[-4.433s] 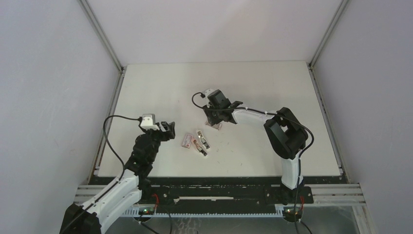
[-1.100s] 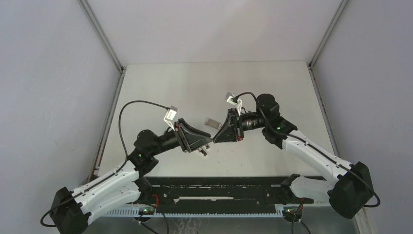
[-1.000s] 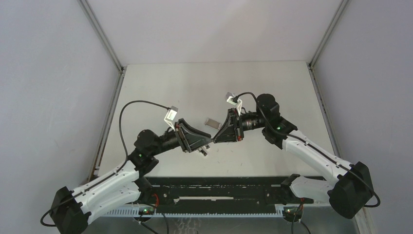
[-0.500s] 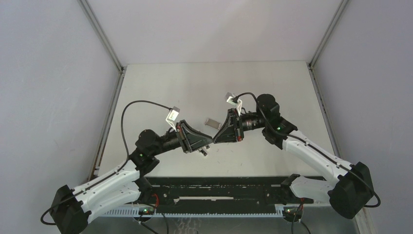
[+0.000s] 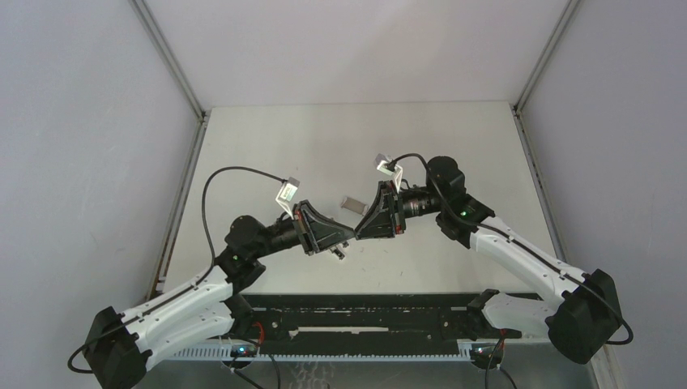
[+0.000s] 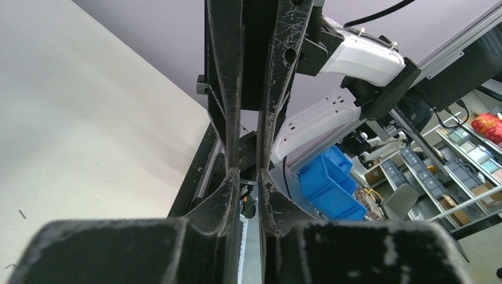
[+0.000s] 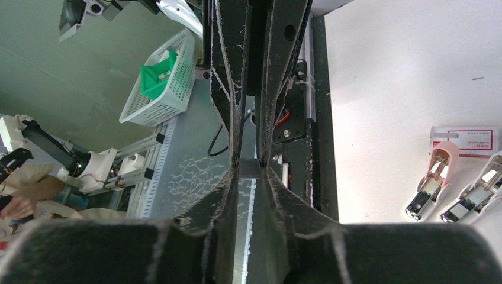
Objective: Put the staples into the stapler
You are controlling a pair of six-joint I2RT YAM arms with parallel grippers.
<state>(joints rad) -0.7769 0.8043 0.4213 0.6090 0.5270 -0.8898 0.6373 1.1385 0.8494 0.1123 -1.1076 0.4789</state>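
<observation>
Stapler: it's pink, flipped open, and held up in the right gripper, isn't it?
Not quite. The pink stapler is flipped open, but it is not in the right gripper. It lies on the table, beside a small red-and-white box. The right wrist view shows this: the stapler sits well off to one side of the gripper's tips.
</observation>
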